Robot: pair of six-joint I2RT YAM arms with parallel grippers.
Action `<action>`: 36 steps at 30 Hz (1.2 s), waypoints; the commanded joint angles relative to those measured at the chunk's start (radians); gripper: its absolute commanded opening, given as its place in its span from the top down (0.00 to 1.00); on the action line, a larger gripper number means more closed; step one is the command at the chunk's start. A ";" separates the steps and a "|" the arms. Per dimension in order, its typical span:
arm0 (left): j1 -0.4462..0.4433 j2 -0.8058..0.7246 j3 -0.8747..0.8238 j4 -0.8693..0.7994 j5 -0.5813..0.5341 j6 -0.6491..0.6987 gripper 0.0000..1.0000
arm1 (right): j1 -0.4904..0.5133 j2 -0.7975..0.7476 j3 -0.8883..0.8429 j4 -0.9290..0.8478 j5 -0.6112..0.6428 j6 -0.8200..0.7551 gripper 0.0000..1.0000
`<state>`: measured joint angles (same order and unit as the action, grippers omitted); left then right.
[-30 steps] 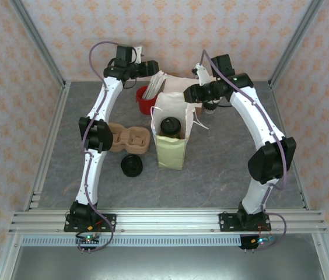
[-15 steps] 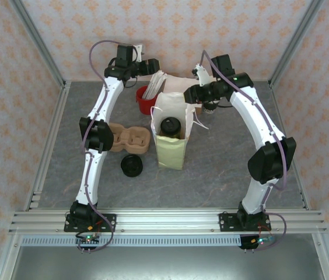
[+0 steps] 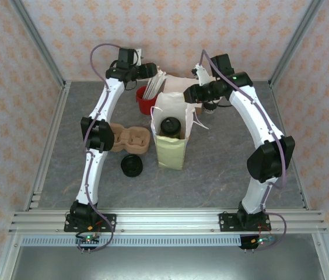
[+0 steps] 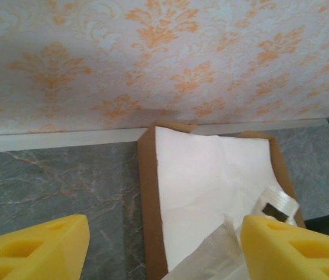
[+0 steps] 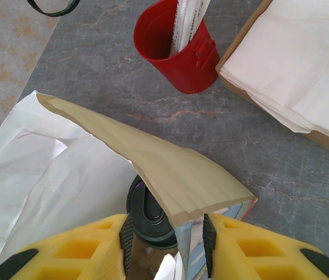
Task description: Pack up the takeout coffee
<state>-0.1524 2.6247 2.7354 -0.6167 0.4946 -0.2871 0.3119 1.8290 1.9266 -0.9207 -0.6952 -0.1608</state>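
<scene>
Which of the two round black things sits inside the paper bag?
The lidded coffee cup; the other black disc lies on the table, left of the bag.

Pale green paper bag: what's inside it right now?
A small paper cup with a round black plastic lid stands inside the pale green paper bag. The bag's walls cover the cup's lower part and the bag's bottom, so anything else there cannot be seen.

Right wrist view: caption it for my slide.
Right pincer at bag rim, coffee inside; red cup, napkin tray beyond.
</scene>
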 commanded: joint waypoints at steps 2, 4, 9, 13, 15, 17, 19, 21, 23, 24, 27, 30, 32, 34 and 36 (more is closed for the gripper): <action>0.023 -0.035 0.032 -0.037 -0.112 -0.004 0.32 | 0.001 0.010 0.038 -0.021 0.023 -0.006 0.62; 0.028 -0.043 0.033 -0.050 -0.149 -0.001 0.32 | 0.000 0.009 0.037 -0.021 0.024 -0.005 0.61; 0.040 -0.072 0.027 -0.076 -0.200 0.005 0.32 | 0.000 0.011 0.037 -0.021 0.029 -0.001 0.61; 0.043 -0.094 0.022 -0.059 -0.142 0.014 0.29 | 0.000 0.011 0.038 -0.017 0.026 0.001 0.61; 0.043 -0.102 0.021 -0.062 -0.123 0.015 0.28 | 0.001 0.013 0.039 -0.014 0.025 0.003 0.61; 0.039 -0.108 0.015 -0.067 -0.112 0.018 0.25 | 0.000 0.015 0.041 -0.014 0.022 0.004 0.61; 0.032 -0.114 0.002 -0.080 -0.118 0.028 0.26 | 0.001 0.018 0.043 -0.011 0.020 0.005 0.61; 0.027 -0.118 -0.014 -0.086 -0.112 0.032 0.28 | 0.001 0.021 0.046 -0.012 0.020 0.003 0.61; 0.022 -0.121 -0.023 -0.097 -0.097 0.037 0.32 | 0.001 0.023 0.050 -0.012 0.020 0.001 0.61; 0.019 -0.121 -0.025 -0.106 -0.097 0.038 0.35 | 0.001 0.024 0.053 -0.013 0.020 0.000 0.61; 0.012 -0.123 -0.043 -0.116 -0.093 0.047 0.39 | 0.001 0.026 0.058 -0.016 0.022 -0.004 0.61; 0.008 -0.121 -0.060 -0.112 -0.099 0.051 0.43 | 0.001 0.026 0.062 -0.015 0.022 -0.003 0.61; 0.009 -0.114 -0.063 -0.113 -0.103 0.050 0.45 | 0.001 0.026 0.066 -0.015 0.022 -0.003 0.61; 0.008 -0.109 -0.062 -0.118 -0.120 0.051 0.48 | 0.000 0.026 0.069 -0.016 0.022 -0.003 0.61; 0.009 -0.106 -0.062 -0.120 -0.130 0.055 0.51 | 0.001 0.024 0.074 -0.017 0.023 -0.003 0.61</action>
<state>-0.1440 2.5439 2.6740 -0.7147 0.3843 -0.2569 0.3119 1.8431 1.9598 -0.9279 -0.6804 -0.1574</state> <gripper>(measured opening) 0.498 0.388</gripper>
